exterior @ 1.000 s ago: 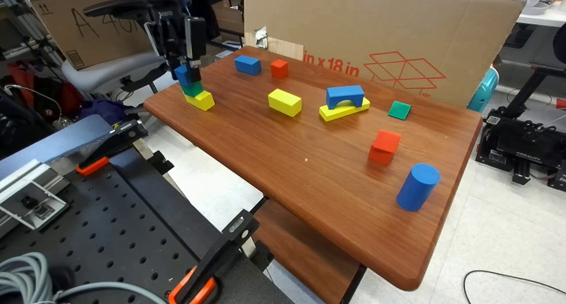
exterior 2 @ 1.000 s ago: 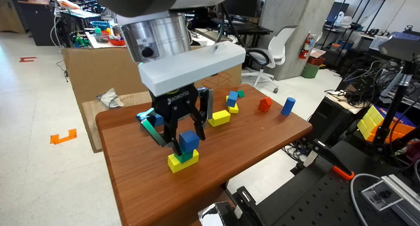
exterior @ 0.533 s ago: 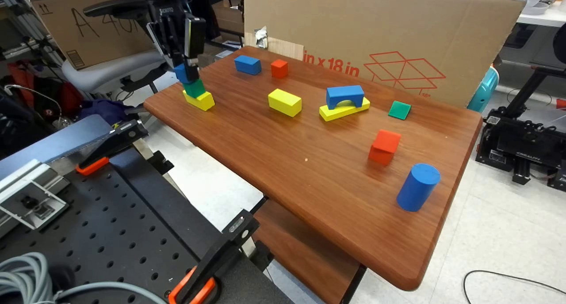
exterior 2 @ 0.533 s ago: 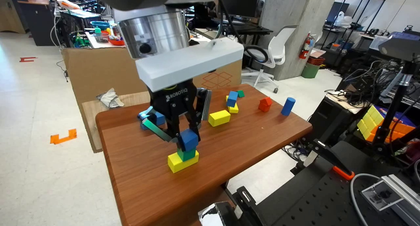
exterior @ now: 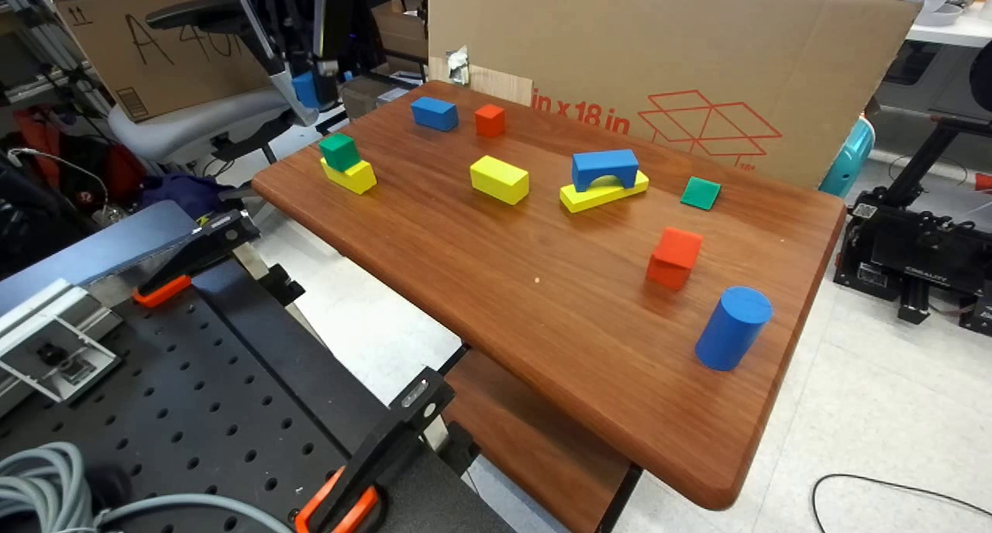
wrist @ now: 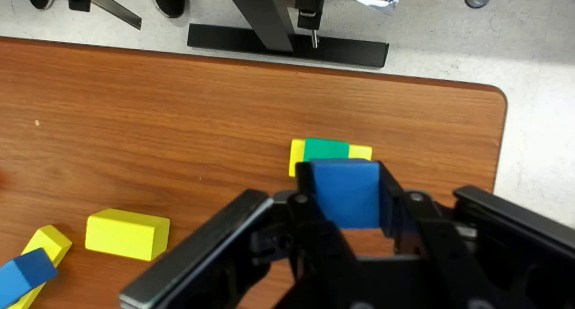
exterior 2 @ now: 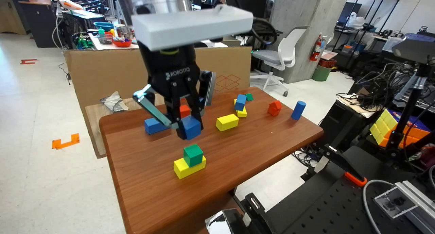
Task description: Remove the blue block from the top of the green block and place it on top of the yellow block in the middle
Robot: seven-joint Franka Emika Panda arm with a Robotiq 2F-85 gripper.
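The blue block (exterior 2: 192, 127) is held above the surface (exterior 2: 146, 193) in the gripper (wrist: 345, 187); we find the jaws narrowed against two opposite sides. We record a visible gap between this block and the green block (exterior 2: 193, 155) below, which sits on a yellow brick (exterior 2: 190, 171). In an exterior view we locate the yellow block (exterior 2: 227, 122) farther off and to the right, lying flat on the surface, with a blue arch (exterior 2: 240, 102) on a yellow bar (exterior 2: 241, 113) beyond it.
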